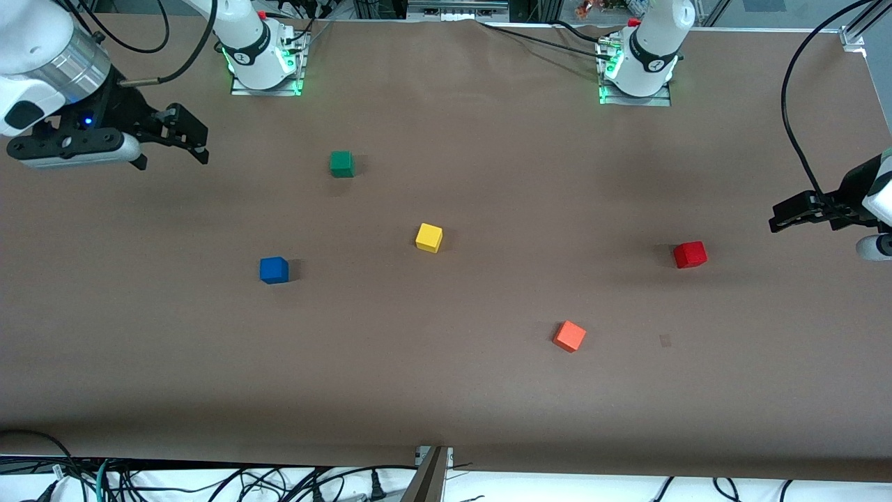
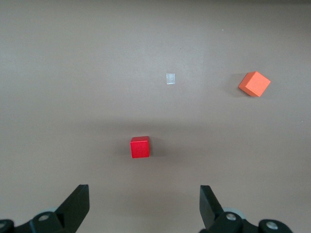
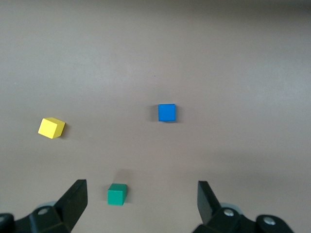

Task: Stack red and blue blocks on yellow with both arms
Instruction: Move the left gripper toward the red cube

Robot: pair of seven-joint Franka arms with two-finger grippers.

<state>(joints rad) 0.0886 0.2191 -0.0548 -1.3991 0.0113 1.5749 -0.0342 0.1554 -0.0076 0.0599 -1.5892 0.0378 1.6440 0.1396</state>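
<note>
Both claws stood spread and empty when I checked: my left gripper (image 1: 784, 216) hung over bare table at the left arm's end, close to the red cube (image 1: 690, 254), and my right gripper (image 1: 188, 136) hung over bare table at the right arm's end, with the blue cube (image 1: 274, 270) well apart from it. I judged that nothing of the stacking was done. The yellow cube (image 1: 428, 238) sat alone near the middle of the brown table (image 1: 446, 390), bare on top, with red toward the left arm's end and blue toward the right arm's end, each resting flat on the surface. Both picks and both placements were left, as I read it. I counted five cubes: one red, one blue, one yellow, one green cube (image 1: 341, 164) and one orange-red cube (image 1: 569, 336). Two arms, two grippers. A small pale patch (image 1: 665, 340) lay on the table near the orange-red one.
</note>
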